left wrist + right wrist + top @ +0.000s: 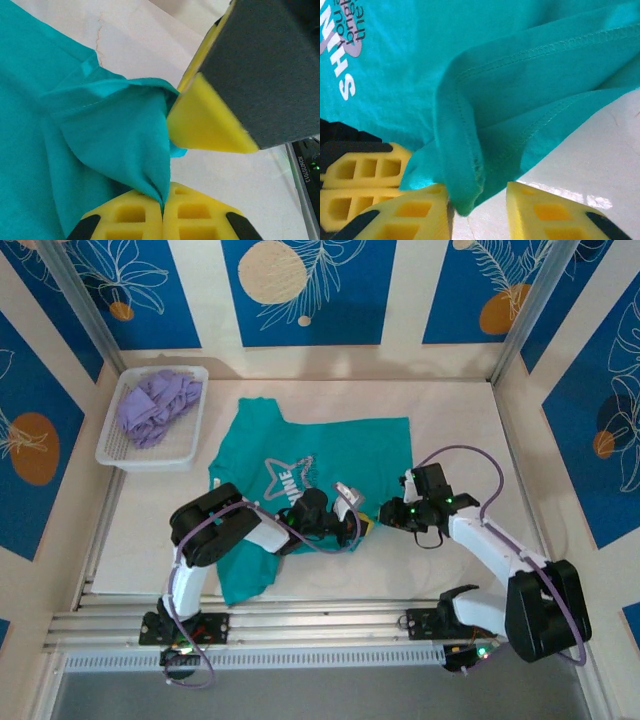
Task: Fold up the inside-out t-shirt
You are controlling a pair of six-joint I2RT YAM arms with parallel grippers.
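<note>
The left end effector point(162, 220) has its two yellow fingers pressed together on a peak of the teal t-shirt point(100, 140), drawing the cloth into a cone that narrows down into the seam between them. A stitched hem runs across the raised fold. The rest of the fabric lies flat over the white surface point(240, 190). One yellow wedge-shaped finger of the right end effector point(200, 125), below its dark grey body, touches the lifted fold's outer edge. A thin reddish mark point(98, 37) shows on the bare surface.

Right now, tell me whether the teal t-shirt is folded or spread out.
Mostly spread, not folded: the t-shirt lies flat on the table, print up; only one edge is bunched, pinched by the left gripper.
</note>
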